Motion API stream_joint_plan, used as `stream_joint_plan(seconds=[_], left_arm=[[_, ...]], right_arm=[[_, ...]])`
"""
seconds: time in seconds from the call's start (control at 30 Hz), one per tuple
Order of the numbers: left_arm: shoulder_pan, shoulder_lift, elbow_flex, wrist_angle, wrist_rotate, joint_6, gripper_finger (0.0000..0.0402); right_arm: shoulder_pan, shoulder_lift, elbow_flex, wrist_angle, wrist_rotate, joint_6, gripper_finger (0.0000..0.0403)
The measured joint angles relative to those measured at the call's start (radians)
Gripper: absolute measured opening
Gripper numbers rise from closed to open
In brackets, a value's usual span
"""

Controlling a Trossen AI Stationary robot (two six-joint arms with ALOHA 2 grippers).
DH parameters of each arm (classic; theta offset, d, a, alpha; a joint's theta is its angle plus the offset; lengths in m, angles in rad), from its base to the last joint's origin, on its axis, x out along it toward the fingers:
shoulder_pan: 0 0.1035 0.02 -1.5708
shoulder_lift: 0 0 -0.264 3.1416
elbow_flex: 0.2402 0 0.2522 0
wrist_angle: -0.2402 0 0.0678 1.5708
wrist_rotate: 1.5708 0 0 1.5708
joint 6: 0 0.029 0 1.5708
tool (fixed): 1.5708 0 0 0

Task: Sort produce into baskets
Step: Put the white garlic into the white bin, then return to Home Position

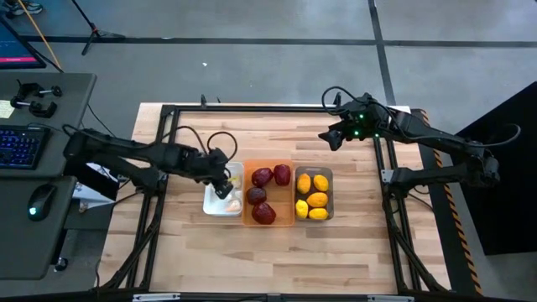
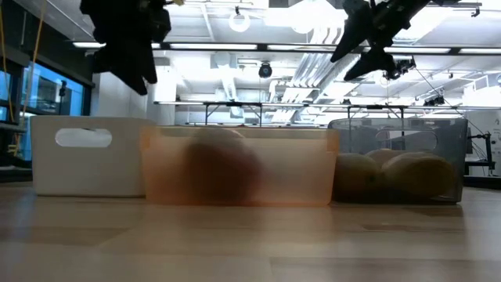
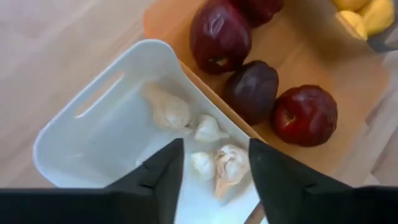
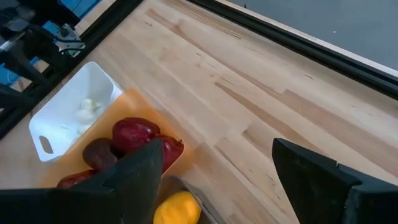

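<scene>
Butcher-block table (image 1: 352,252) carries three bins touching in a row: white bin (image 1: 210,207), orange bin (image 1: 287,220), grey bin (image 1: 329,174). Overhead, four dark red fruits (image 1: 263,213) fill the orange bin and lemons (image 1: 317,200) the grey. Only the left wrist camera resolves four garlic bulbs (image 3: 166,109) in the white bin. The left gripper (image 1: 223,190) hangs over that bin, fingers (image 3: 158,180) parted, empty. The right gripper (image 1: 330,139) is raised near the table's far edge, fingers (image 4: 134,177) wide apart, empty. The low view alone shows ceiling lights (image 2: 313,16) beyond.
</scene>
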Motion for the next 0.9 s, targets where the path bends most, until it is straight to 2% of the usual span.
stream_joint_plan(seconds=[0.2,0.27,0.33,0.47,0.57,0.63,0.7,0.77,0.9], left_arm=[[0.065,0.002,0.008,-0.002,0.098,0.097,0.0225],[0.079,-0.023,0.027,0.001,0.089,0.138,0.0229],[0.081,-0.068,0.04,0.022,0.028,0.196,0.0225],[0.073,-0.199,0.001,0.127,-0.145,0.275,0.0184],[0.083,-0.301,-0.09,0.244,-0.216,0.297,0.0123],[0.092,-0.371,-0.174,0.34,-0.225,0.293,0.0067],[0.096,-0.436,-0.264,0.447,-0.215,0.291,0.0019],[0.099,-0.496,-0.355,0.548,-0.208,0.287,0.0013],[0.099,-0.602,-0.518,0.772,-0.206,0.326,0.0005]], right_arm=[[0.0,0.0,0.0,0.0,0.0,-0.016,0.0291],[-0.001,0.0,0.0,0.0,-0.005,-0.018,0.0291],[-0.001,0.0,0.0,0.0,-0.037,-0.029,0.0291],[0.0,0.0,0.0,0.0,-0.122,-0.022,0.0291],[0.001,0.0,0.0,-0.013,-0.211,-0.042,0.0291],[0.015,0.0,0.0,-0.045,-0.231,-0.052,0.0281],[0.04,0.0,0.0,-0.076,-0.205,-0.043,0.0253],[0.071,0.0,0.0,-0.099,-0.162,-0.017,0.0204],[0.138,-0.005,0.0,-0.101,-0.101,0.012,0.0052]])
